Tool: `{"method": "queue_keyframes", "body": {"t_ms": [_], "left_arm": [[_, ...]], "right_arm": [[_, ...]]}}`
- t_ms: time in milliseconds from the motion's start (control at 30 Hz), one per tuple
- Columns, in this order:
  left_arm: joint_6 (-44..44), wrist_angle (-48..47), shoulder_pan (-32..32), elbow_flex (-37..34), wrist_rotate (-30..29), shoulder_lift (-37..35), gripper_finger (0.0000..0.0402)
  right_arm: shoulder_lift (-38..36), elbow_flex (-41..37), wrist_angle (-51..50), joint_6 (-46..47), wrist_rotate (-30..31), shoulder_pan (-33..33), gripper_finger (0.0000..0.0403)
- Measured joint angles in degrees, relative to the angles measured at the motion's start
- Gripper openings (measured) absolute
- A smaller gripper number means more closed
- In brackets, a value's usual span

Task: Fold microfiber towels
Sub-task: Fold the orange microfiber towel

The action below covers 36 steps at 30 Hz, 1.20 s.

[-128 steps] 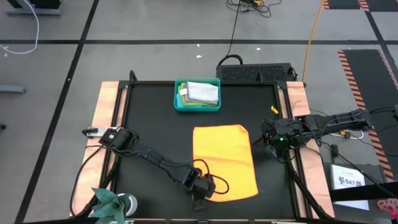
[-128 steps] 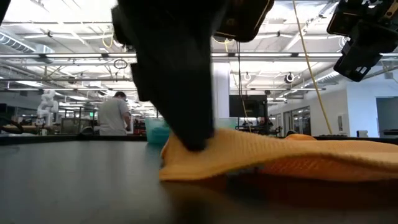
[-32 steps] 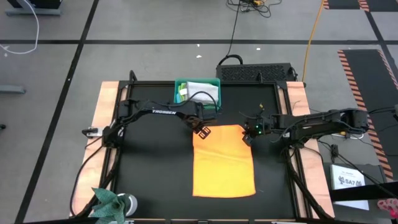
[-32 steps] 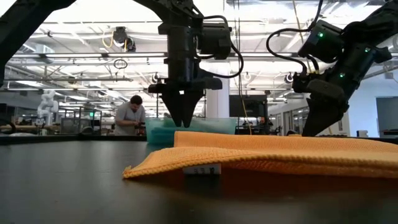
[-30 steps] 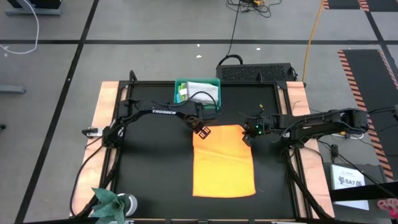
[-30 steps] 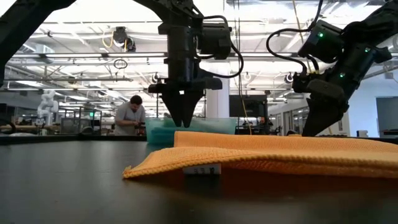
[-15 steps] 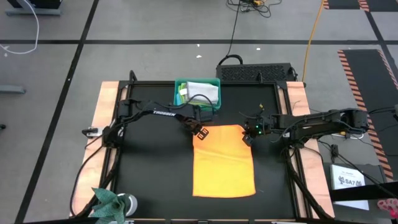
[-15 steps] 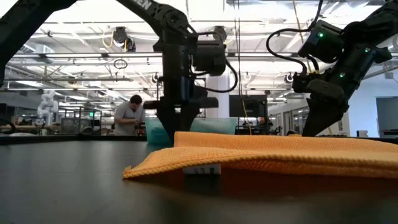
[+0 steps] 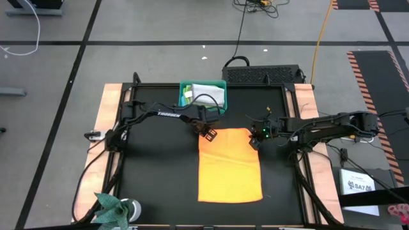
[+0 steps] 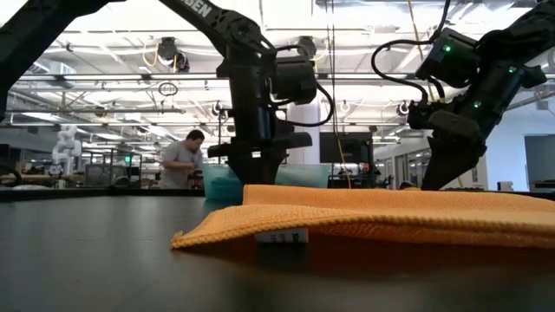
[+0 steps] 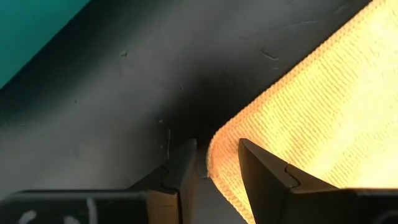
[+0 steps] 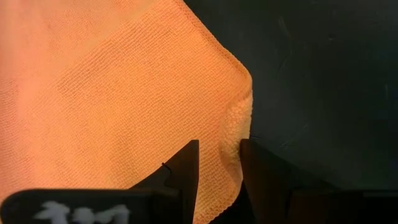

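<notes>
Orange-yellow towel is lying flat on the black bench, roughly centre-right, folded into a tall rectangle; in the low view its near edge is showing two layers w/ a small white tag at the fold.

L hand is sitting down at the towel's far-left corner. Wrist view: the two fingers are standing slightly apart, straddling the corner's rounded edge, one on the bare bench side, the other over the cloth. Not clenched; corner is lying in the gap, cannot tell if the pads are actually pressing it.

R hand is sitting at the far-right corner. Its wrist view is showing the same: fingers parted a little w/ the towel's hem running between them, the corner itself lying just beyond the tips. Released, not pinching as far as I can see.

Both arms are reaching in from opposite sides, hands well apart w/ the towel's far edge between them.

Teal bin is standing at the bench's far edge, just behind the L hand, holding a light grey towel on top and a lime green towel peeking at its left side.

Bkgd, low view: a person is standing far off in the room.
</notes>
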Motion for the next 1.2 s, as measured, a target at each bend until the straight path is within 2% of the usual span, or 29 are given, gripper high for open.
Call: {"method": "queue_keyframes", "body": {"t_ms": [367, 700, 1033, 1200], "left_arm": [[-0.24, -0.02, 0.00, 0.00, 0.05, 0.00, 0.0120], [-0.40, -0.04, 0.00, 0.00, 0.05, 0.00, 0.0120], [-0.38, -0.04, 0.00, 0.00, 0.05, 0.00, 0.0120], [-0.41, -0.04, 0.00, 0.01, 0.07, 0.00, 0.0120]], "right_arm": [[0.00, -0.02, 0.87, -2.71, 0.11, -4.92, 0.0111], [0.00, -0.02, -2.02, -3.12, -1.75, -6.25, 0.0088], [0.00, -0.04, -1.25, -2.23, -3.15, -6.27, 0.0136], [1.65, -0.04, -0.76, -2.55, -3.17, -6.27, 0.0145]]}}
